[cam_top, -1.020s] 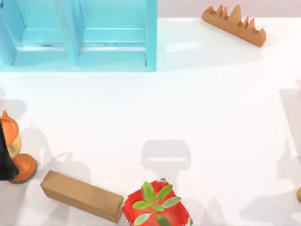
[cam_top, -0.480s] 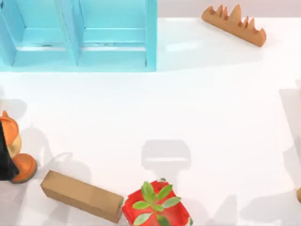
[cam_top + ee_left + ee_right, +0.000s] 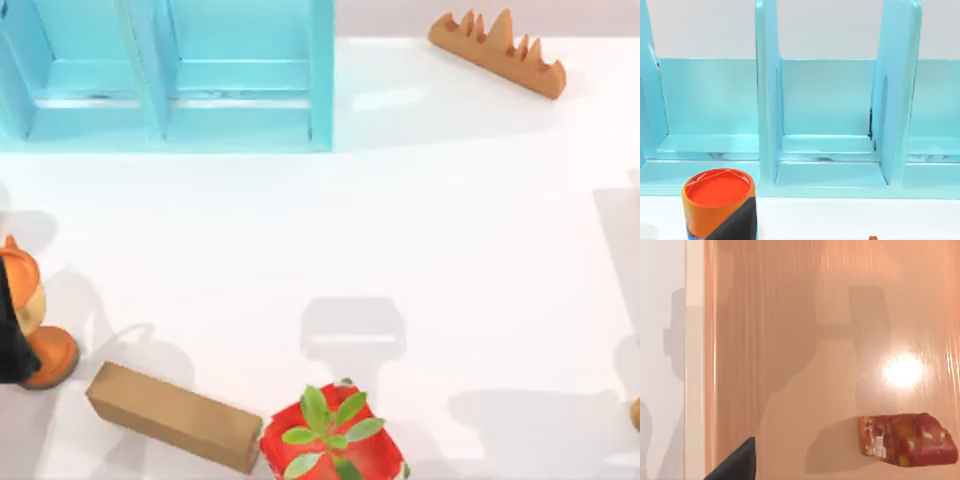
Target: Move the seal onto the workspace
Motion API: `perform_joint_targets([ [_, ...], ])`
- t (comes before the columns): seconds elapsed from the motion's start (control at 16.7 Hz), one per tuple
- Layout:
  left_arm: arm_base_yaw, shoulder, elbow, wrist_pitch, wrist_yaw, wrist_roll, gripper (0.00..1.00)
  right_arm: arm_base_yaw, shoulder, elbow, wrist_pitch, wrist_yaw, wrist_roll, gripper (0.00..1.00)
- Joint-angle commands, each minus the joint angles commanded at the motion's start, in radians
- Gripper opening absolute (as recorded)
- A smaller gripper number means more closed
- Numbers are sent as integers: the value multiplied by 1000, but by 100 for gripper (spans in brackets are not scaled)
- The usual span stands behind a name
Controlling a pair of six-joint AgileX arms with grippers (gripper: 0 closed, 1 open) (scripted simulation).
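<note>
Broadly, the workspace lay white and glossy, with the blue cabinet at its far left and nothing in the middle. In the right wrist view we noted a glossy tan board bordering a strip of white tabletop.

Smaller items:
- box, near edge, left of centre
- potted plant, just beside the box
- spiky bar, far right corner
- orange can, in front of the cabinet

The seal sat on the tan board, well apart from the white strip, so not yet on the workspace. It appeared to lie on its side, though we could not be sure.

The right gripper showed as a dark wedge near the board's edge, apart from the seal and holding nothing we could see; we could not tell how wide it stood. The left arm was parked at the table's left edge, its claw state likewise unclear.

Handling, as we judged it: small, stiff, probably light, with a shiny skin that may slip. We judged it best pinched across the narrow body near its middle, from above, squarely.
</note>
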Motion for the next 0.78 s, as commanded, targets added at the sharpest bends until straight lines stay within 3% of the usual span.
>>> perform_joint_targets([
  [0.42,0,0,0,0,0,0,100,-152,527,398,-360,-1,-147,100],
  [0.78,0,0,0,0,0,0,100,-179,614,463,-423,-1,-174,100],
])
